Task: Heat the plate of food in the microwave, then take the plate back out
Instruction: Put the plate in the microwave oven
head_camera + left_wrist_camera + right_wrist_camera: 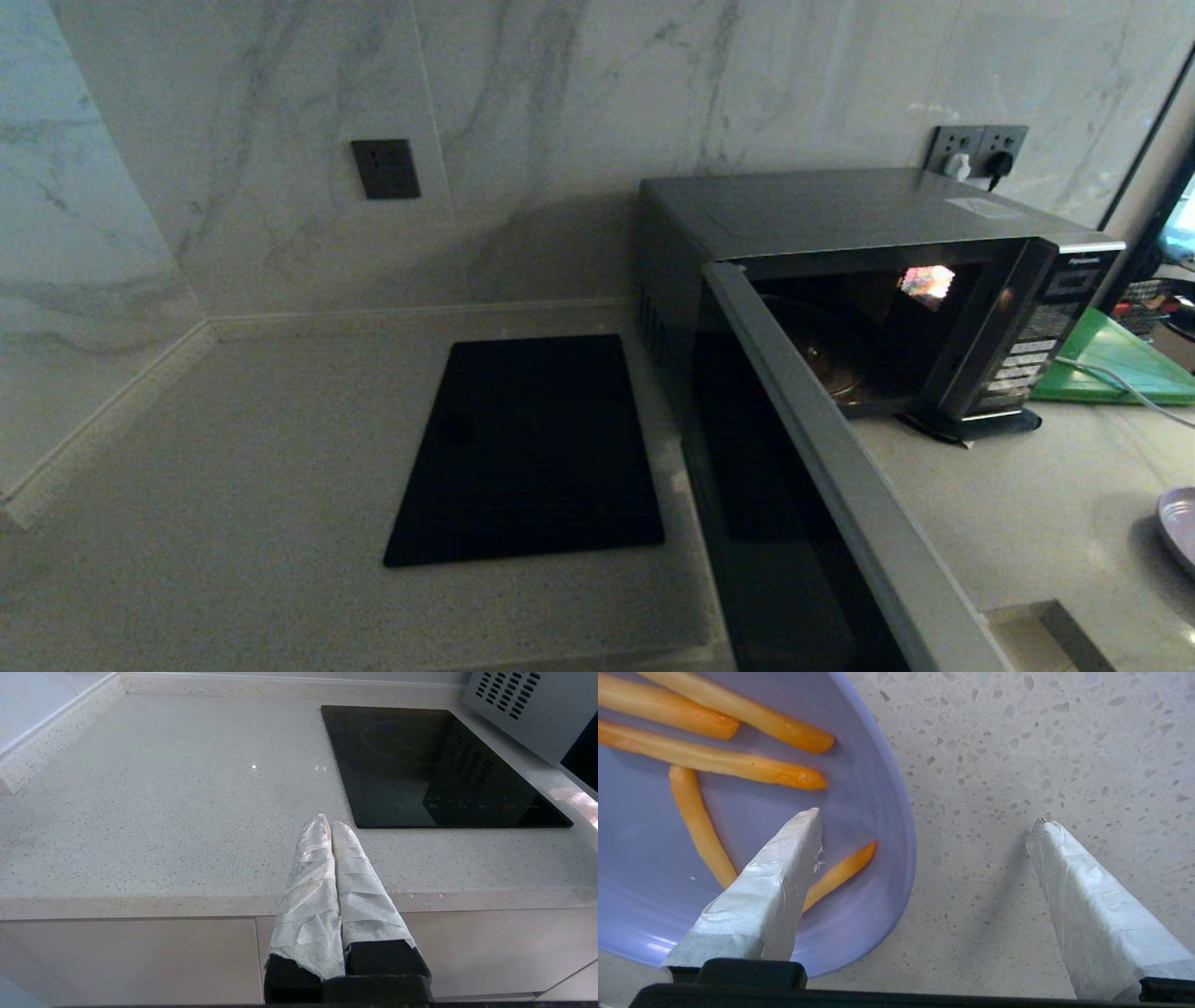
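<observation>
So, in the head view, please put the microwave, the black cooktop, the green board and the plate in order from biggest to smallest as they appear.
1. microwave, door open
2. black cooktop
3. green board, partly hidden behind the microwave
4. plate, cut off by the picture's edge, so its place is unsure

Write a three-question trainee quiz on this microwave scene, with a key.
1. True or false: the microwave door is open.
2. Which gripper straddles the rim of the plate of food? A left, B right.
3. Fill in: the left gripper hangs above the counter's front edge with its fingers ____.

Key: 1 true. 2 B: the right gripper is open, one finger over the plate, the other over bare counter. 3 shut; it holds nothing, and the black cooktop lies beyond it.
</observation>
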Controlling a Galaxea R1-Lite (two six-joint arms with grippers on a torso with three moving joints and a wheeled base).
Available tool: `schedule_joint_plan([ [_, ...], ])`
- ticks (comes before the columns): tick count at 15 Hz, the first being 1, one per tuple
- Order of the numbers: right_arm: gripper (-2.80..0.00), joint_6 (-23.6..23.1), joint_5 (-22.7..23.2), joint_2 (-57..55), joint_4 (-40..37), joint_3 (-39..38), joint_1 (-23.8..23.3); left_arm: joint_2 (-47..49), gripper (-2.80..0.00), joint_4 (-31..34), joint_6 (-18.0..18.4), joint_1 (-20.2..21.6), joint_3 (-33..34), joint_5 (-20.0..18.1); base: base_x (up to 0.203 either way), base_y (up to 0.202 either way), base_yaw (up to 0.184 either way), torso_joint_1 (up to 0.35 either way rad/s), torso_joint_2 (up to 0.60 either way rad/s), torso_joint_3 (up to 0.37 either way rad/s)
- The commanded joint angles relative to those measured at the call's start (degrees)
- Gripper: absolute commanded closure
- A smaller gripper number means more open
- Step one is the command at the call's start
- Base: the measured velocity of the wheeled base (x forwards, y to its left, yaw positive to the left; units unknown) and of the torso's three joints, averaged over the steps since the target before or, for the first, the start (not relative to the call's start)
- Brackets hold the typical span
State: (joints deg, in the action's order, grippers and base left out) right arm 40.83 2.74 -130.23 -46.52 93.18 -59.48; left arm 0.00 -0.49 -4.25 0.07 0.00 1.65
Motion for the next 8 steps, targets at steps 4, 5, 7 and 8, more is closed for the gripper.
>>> schedule_joint_plan([
  [4, 0.0, 0.3, 0.16, -0.72, -0.24, 1.04, -0.02, 0.09, 0.0, -0.03, -0.06, 0.01, 0.0, 0.02, 0.0, 0.0, 0.0, 0.0, 0.0, 0.0],
  [5, 0.0, 0.23, 0.2, -0.64, -0.17, 1.03, -0.02, 0.09, 0.0, -0.03, -0.06, 0.01, 0.0, 0.02, 0.0, 0.0, 0.0, 0.0, 0.0, 0.0],
  [7, 0.0, -0.05, 0.25, -0.55, -0.15, 1.57, -0.02, 0.09, 0.0, -0.03, -0.06, 0.01, 0.0, 0.02, 0.0, 0.0, 0.0, 0.0, 0.0, 0.0],
  [8, 0.0, -0.29, 0.25, -0.46, -0.15, 1.66, -0.02, 0.09, 0.0, -0.03, -0.07, 0.01, 0.0, 0.02, 0.0, 0.0, 0.0, 0.0, 0.0, 0.0],
])
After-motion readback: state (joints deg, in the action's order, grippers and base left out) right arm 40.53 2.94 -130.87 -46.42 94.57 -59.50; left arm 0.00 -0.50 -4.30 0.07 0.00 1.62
